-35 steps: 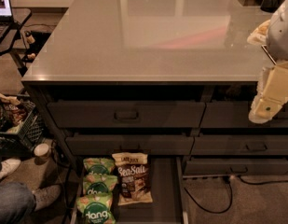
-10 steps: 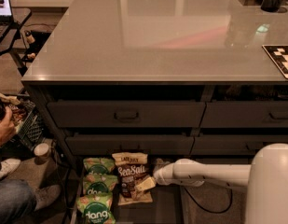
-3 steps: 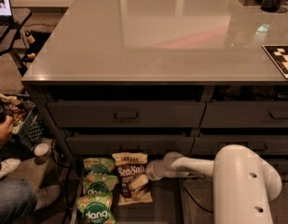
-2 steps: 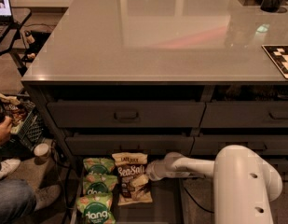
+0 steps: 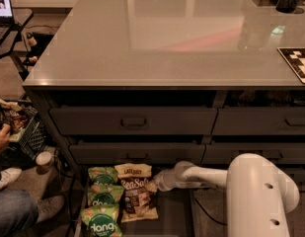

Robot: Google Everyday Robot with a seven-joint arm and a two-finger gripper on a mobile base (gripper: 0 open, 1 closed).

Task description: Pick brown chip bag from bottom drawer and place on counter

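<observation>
Brown chip bag (image 5: pixel 137 195) flat on the floor of the pulled-out bottom drawer (image 5: pixel 175 217), just beside the green dang bags (image 5: pixel 102 207) on their right. Long axis from the closed drawer fronts toward the camera: tan top end at the back, dark brown part in front.

Gripper (image 5: pixel 159 180) low inside the drawer, at the end of the white arm (image 5: pixel 207 176) stretched in from the right. Set against the right edge of the bag near the top end (so across the long axis, not along it). About a third open and closing, impossible to tell whether holding the crinkly film at all.

Probably the grasp step, with lift and carry not yet done. Counter (image 5: pixel 157 38) well above, over the drawer fronts. To reach that surface, first out toward the camera, then up.
</observation>
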